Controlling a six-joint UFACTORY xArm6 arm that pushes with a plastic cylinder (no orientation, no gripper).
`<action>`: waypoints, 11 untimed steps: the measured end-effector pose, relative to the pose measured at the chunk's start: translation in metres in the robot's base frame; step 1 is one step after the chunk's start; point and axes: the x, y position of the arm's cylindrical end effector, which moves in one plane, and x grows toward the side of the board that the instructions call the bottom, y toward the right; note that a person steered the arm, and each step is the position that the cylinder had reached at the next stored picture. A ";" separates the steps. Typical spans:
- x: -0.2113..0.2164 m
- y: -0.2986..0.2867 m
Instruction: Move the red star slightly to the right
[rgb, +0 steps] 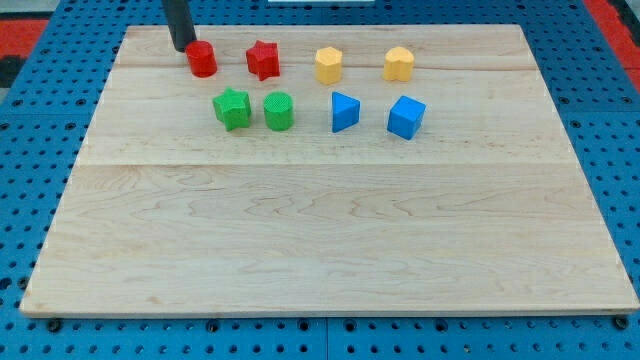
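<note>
The red star (263, 60) lies near the top of the wooden board (330, 250), left of centre. A red cylinder (202, 60) sits to its left. My tip (182, 47) rests at the upper left edge of the red cylinder, touching or almost touching it, and is well left of the red star. The dark rod rises out of the view's top.
A yellow hexagon-like block (329, 65) and a second yellow block (399, 64) sit right of the star. Below are a green star (232, 108), a green cylinder (279, 111), a blue wedge (344, 111) and a blue cube (406, 117). Blue pegboard surrounds the board.
</note>
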 end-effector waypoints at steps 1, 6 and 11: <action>0.000 0.000; -0.014 0.005; 0.092 0.170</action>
